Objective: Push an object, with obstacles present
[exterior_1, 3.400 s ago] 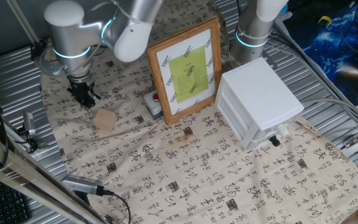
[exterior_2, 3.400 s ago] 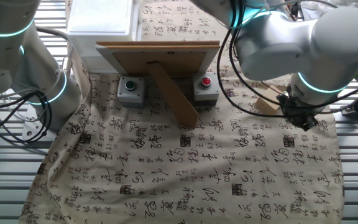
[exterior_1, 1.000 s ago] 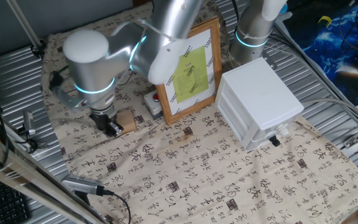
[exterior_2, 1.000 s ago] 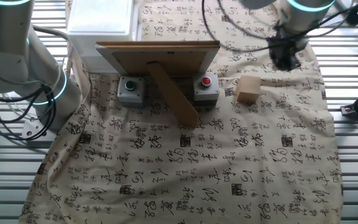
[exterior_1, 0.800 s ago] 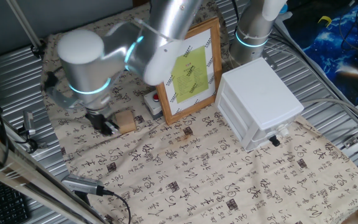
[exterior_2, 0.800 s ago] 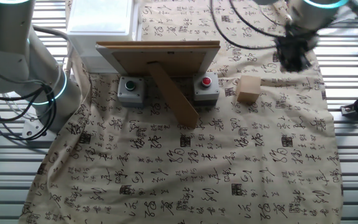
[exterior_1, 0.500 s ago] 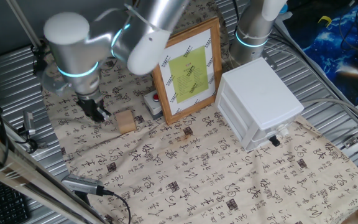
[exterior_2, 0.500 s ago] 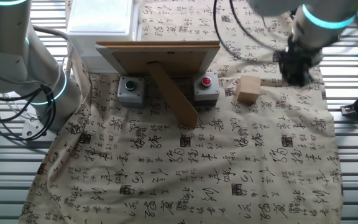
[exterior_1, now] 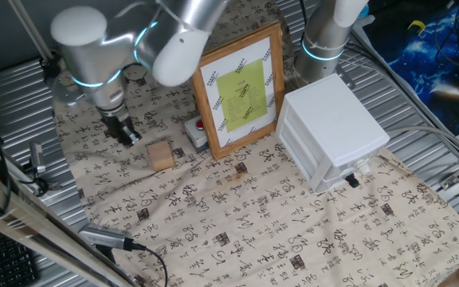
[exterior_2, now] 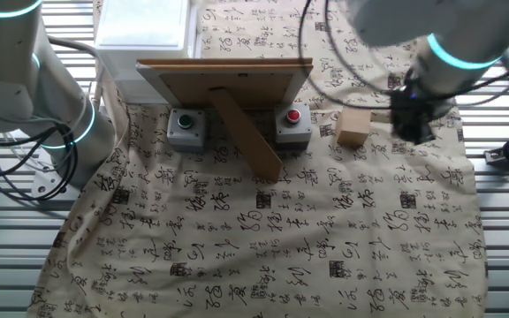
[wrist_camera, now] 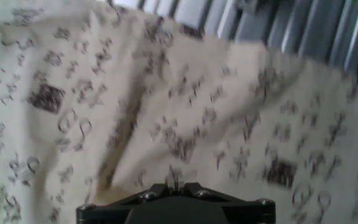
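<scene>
The small tan wooden block (exterior_1: 161,155) rests on the patterned cloth, just left of the grey box with red button (exterior_1: 198,131). In the other fixed view the block (exterior_2: 353,126) lies right of that box (exterior_2: 293,124). My gripper (exterior_1: 124,131) hangs shut and empty, up-left of the block and a short gap from it; in the other fixed view the gripper (exterior_2: 411,124) is right of the block. The hand view is blurred and shows my gripper (wrist_camera: 174,182) with tips together above cloth; the block is out of that view.
The wooden-framed picture (exterior_1: 239,89) stands propped right of the button box; its back and strut (exterior_2: 228,78) face the other camera. A white drawer unit (exterior_1: 333,131) stands further right. A second grey box with a green button (exterior_2: 184,126) sits behind the frame. Ribbed metal surrounds the cloth.
The gripper has drawn back from the block, away from the frame and slightly up. The block, pushed toward the red-button box earlier, has stayed put for the last half second.
</scene>
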